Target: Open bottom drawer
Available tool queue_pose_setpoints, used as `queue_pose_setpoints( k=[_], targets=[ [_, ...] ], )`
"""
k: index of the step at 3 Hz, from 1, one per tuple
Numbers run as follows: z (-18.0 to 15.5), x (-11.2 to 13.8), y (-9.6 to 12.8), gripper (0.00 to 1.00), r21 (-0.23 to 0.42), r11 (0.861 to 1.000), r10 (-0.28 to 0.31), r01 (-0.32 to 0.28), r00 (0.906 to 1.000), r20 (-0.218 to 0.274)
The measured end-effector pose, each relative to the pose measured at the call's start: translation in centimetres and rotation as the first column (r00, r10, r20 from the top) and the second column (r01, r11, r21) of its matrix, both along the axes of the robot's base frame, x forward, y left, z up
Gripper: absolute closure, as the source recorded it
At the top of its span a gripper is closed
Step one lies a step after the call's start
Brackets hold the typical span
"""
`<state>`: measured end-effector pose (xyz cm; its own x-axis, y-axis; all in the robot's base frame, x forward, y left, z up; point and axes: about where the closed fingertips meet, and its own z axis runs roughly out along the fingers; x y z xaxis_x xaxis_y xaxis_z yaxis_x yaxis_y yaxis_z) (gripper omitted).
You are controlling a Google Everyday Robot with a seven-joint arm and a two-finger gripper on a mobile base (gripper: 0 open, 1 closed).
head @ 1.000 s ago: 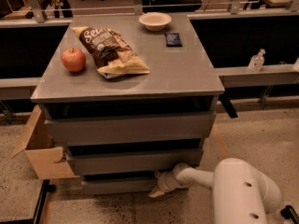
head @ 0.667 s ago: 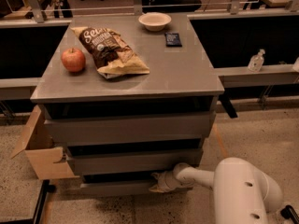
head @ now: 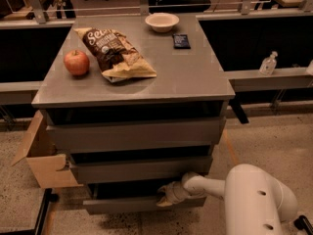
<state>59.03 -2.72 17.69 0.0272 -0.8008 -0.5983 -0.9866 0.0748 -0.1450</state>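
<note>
Low at the front of the grey cabinet (head: 195,80), the gripper (head: 165,199) sits against the upper edge of the bottom drawer (head: 120,205), right of the front's middle. It touches that edge, but whether it is clamped on it or only pressed against it cannot be told. The white arm (head: 210,186) reaches in from the lower right, just under the middle drawer (head: 142,169).

The bottom drawer is the slimmest of the three grey fronts and the lowest. It stands partly pulled out, with its front forward of the middle drawer and a dark gap showing above it. The top drawer (head: 137,133) is the tallest front and sits just below the cabinet's top.

Compared with a second ago, the bottom drawer's front lies lower in the view and nearer the camera, and the dark gap above it is wider. The gripper has shifted a little down and left along with it. Nothing on top has moved.

On the cabinet's top, an apple (head: 77,62) stands at the left, just beside a chip bag (head: 115,53) lying flat. A pale bowl (head: 162,21) is at the back edge, with a small dark flat packet (head: 181,41) near it to the right. An open cardboard box (head: 44,165) rests on the floor against the cabinet's left side. A clear bottle (head: 268,64) stands on the ledge to the right.
</note>
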Motion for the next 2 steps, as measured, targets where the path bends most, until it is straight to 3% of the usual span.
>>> queue_pose_setpoints(
  k=[1, 2],
  targets=[
    [0.1, 0.0, 0.0, 1.00, 0.000, 1.000, 0.000, 0.000, 1.0000, 0.000],
    [0.3, -3.6, -1.3, 1.00, 0.037, 0.999, -0.003, 0.004, 0.9990, -0.045]
  ],
)
